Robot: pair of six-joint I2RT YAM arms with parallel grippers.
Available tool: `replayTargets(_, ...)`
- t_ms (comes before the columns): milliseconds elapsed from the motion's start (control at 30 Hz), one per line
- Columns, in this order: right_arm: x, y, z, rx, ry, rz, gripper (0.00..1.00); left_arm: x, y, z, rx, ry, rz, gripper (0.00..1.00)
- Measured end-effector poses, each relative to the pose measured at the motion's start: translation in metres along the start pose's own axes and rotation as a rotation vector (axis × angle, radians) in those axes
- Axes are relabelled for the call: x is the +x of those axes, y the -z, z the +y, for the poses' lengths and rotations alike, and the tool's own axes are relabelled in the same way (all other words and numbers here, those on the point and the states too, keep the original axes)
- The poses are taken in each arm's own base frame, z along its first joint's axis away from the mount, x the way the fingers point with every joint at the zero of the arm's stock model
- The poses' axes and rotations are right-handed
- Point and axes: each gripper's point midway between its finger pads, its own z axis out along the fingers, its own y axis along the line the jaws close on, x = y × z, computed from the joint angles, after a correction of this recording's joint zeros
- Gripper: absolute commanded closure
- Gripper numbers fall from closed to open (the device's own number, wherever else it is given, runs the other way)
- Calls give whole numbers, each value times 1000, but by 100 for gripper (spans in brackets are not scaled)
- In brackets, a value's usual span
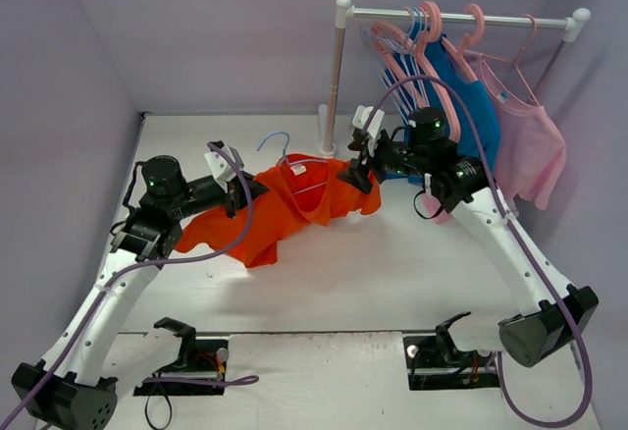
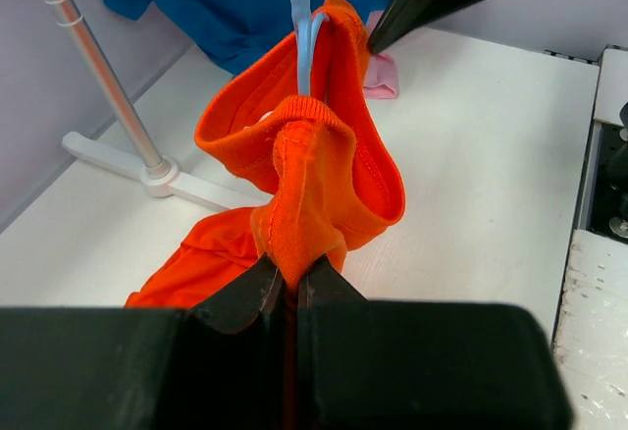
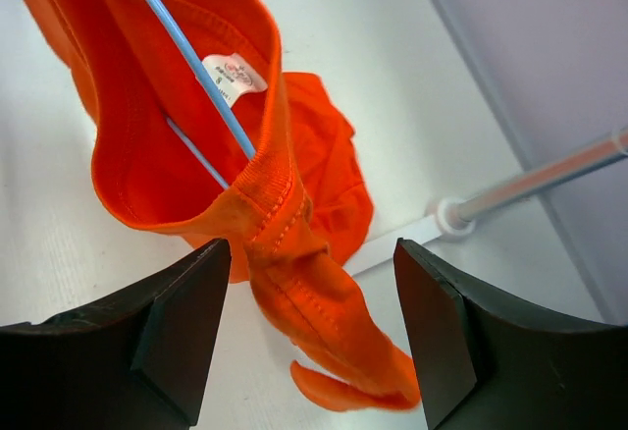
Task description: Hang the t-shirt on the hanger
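The t-shirt (image 1: 294, 209) is in the middle of the bench (image 1: 373, 263), between the two arms. Its neck end is raised and the rest of its orange cloth trails down onto the surface toward the left arm. The left end effector (image 2: 289, 283) is clenched on a bunched fold of the collar, and the cloth is pinched tight between its black fingers. The right end effector (image 3: 312, 253) is released: its jaws stand wide apart on either side of the opposite collar edge, and the ribbed hem hangs between them without touching either finger. The hanger (image 3: 186, 52) is threaded into the neck opening, where its thin light-blue wire runs past the white label (image 3: 234, 75) inside the collar. In the overhead view its curved hook sticks out behind the shirt, toward the back wall. Behind the right arm stands a white clothes rail (image 1: 461, 20) carrying pink hangers (image 1: 427, 18), a blue shirt (image 1: 471, 96) and a pale pink top (image 1: 535, 145) — all well apart from the orange cloth.
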Motion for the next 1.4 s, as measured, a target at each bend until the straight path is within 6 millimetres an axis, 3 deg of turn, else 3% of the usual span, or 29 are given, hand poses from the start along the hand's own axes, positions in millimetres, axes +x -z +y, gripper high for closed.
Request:
replayTargets(167, 13, -14, 8, -74, -24, 16, 38, -6, -1, -3, 29, -4, -4, 100)
replayTargets(400, 13, -15, 15, -109, -24, 5, 55, -8, -5, -9, 96, 1, 8, 100)
replayTargets(533, 12, -15, 18, -127, -23, -2, 66, -8, -7, -13, 139, 8, 22, 100)
replayTargets(767, 19, -18, 30, -179, -34, -5, 100, -13, -8, -17, 191, 2, 44, 100)
replayTargets(933, 15, -14, 38, -211, -26, -26, 100, -15, -6, -6, 175, -15, 73, 100)
replayTargets(1067, 7, -8, 40, -212, -17, -45, 100, -14, 0, -1, 163, -40, 87, 85)
replayTargets(1133, 3, -4, 41, -206, -13, -56, 100, -14, 7, 6, 138, -51, 94, 80)
replayTargets(1400, -11, 9, 40, -179, -9, -82, 100, -25, 39, 41, -18, -97, 103, 77)
